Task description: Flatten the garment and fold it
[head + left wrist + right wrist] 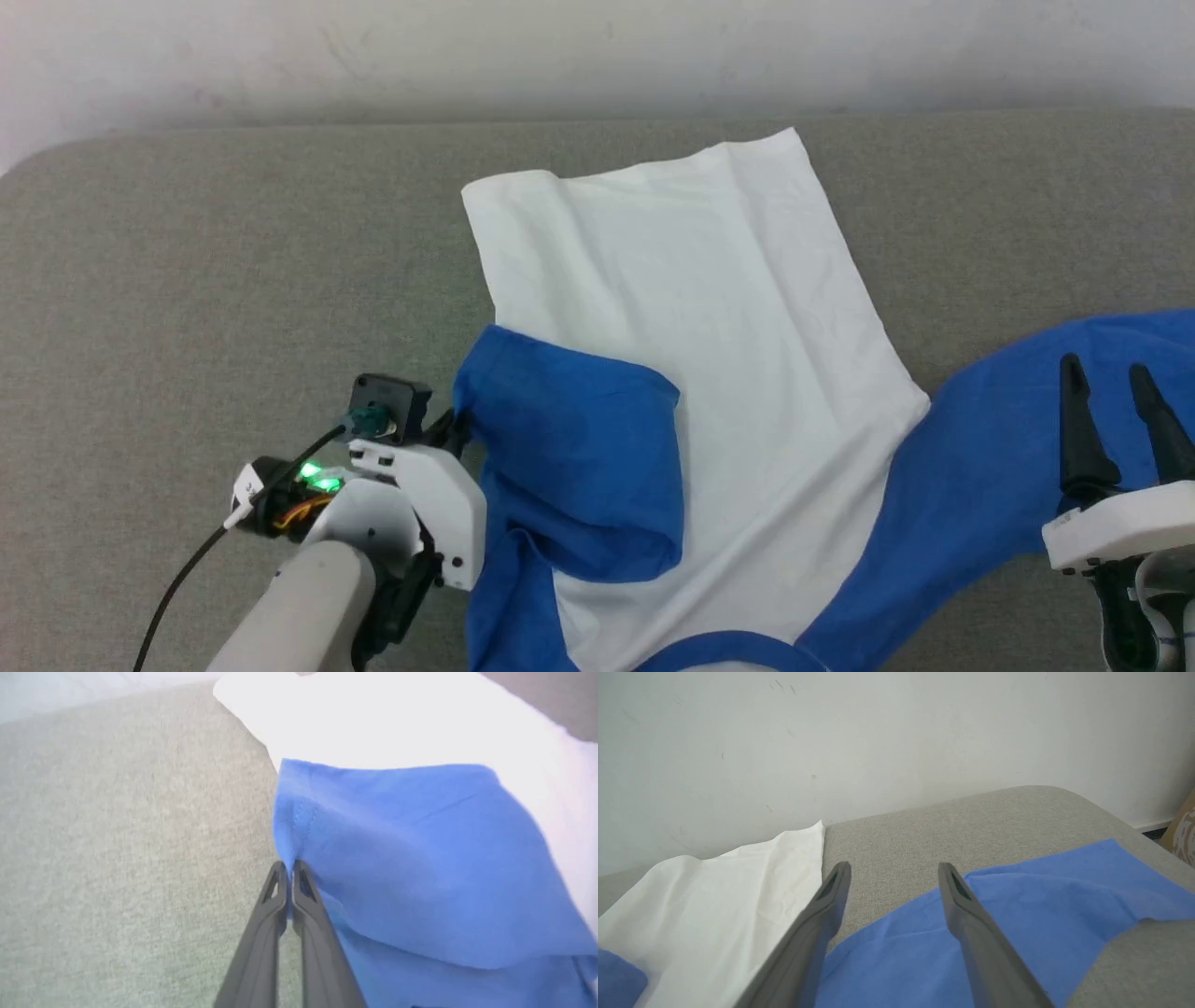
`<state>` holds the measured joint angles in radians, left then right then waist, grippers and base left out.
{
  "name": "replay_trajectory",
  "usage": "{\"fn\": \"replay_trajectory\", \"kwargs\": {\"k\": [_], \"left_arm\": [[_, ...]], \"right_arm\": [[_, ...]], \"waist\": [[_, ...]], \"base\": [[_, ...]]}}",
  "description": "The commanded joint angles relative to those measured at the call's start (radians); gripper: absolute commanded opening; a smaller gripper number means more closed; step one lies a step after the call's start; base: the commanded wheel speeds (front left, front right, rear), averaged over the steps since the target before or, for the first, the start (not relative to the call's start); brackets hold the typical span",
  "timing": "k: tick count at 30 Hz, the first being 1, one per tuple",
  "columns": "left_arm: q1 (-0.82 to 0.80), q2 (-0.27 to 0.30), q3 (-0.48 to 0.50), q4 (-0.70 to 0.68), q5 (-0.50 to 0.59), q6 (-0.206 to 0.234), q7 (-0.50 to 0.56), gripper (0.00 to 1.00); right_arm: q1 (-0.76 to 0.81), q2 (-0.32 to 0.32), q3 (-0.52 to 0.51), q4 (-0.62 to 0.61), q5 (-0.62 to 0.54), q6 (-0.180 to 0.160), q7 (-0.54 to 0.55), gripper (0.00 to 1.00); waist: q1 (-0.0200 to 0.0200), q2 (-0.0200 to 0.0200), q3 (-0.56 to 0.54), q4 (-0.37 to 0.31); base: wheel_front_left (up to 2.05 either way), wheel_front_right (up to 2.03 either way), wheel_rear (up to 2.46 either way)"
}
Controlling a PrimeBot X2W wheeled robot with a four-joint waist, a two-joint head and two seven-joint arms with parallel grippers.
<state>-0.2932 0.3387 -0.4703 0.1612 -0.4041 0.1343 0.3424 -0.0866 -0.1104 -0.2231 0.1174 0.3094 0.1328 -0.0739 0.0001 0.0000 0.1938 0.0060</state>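
The garment (709, 308) lies on the grey surface, its white body spread out toward the far edge and the blue neckband at the near bottom. Its left blue sleeve (569, 457) is folded over onto the white body. My left gripper (456, 425) is at that sleeve's outer edge; in the left wrist view the left gripper (289, 864) is shut, with a sliver of blue cloth (420, 858) pinched between the fingers. The right blue sleeve (990, 448) lies spread out to the right. My right gripper (1102, 366) hovers over it, open and holding nothing, as the right wrist view (894, 868) also shows.
The grey padded surface (233, 280) has a rounded far-left corner and a white wall (597, 47) behind it. A black cable (177, 579) trails from my left wrist. A cardboard box (1183, 830) stands past the right end of the surface.
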Motion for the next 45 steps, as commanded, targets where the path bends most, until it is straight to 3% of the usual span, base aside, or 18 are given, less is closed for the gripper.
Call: {"fn": "replay_trajectory", "kwargs": {"k": [1,5,12,23,25,30,36,41,45], "left_arm": [[-0.004,-0.005,0.004,-0.020,0.011,0.006,-0.015,0.00],[-0.030,-0.030,-0.003,-0.117,0.018,0.008,-0.058,0.00],[-0.064,-0.120,-0.097,-0.224,0.004,-0.016,-0.004,0.00],[-0.116,-0.250,-0.239,-0.031,0.003,-0.042,0.027,0.02],[-0.120,-0.262,-0.256,0.021,0.001,-0.049,0.000,1.00],[-0.137,-0.281,-0.281,0.088,-0.035,-0.086,-0.110,1.00],[-0.187,-0.287,-0.296,0.093,-0.076,-0.144,-0.275,1.00],[-0.226,-0.277,-0.260,0.116,-0.064,-0.104,-0.340,1.00],[-0.219,-0.190,-0.191,0.103,-0.046,-0.064,-0.403,1.00]], "right_arm": [[-0.006,-0.002,0.000,0.003,0.003,-0.002,-0.008,1.00],[-0.003,0.000,0.005,0.004,0.003,-0.002,-0.005,1.00],[0.000,0.005,0.003,-0.002,0.009,-0.002,-0.006,1.00],[-0.010,0.013,0.000,0.004,0.019,-0.002,-0.012,1.00],[-0.010,0.013,-0.001,0.009,0.022,-0.002,-0.012,1.00],[-0.004,-0.003,0.001,0.020,0.025,-0.002,0.011,1.00],[0.021,-0.051,-0.020,0.031,0.024,-0.002,0.101,1.00],[0.022,-0.077,-0.065,0.038,0.004,-0.002,0.193,1.00],[0.014,-0.098,-0.108,0.058,-0.012,-0.002,0.295,1.00]], "waist": [[-0.0001,0.0000,-0.021,0.001],[-0.0001,0.0000,-0.040,-0.011],[-0.0001,0.0000,-0.046,-0.070],[-0.0001,0.0000,0.003,-0.178],[-0.0001,0.0000,0.008,-0.184],[-0.0001,0.0000,0.005,-0.176],[-0.0001,0.0000,-0.038,-0.121],[-0.0001,0.0000,-0.069,-0.081],[-0.0001,0.0000,-0.082,-0.048]], "base": [[0.00,0.00,0.00],[0.00,0.00,0.00],[0.00,0.00,0.00],[0.00,0.00,0.00],[0.00,0.00,0.00],[0.00,0.00,0.00],[0.00,0.00,0.00],[0.00,0.00,0.00],[0.00,0.00,0.00]]}}
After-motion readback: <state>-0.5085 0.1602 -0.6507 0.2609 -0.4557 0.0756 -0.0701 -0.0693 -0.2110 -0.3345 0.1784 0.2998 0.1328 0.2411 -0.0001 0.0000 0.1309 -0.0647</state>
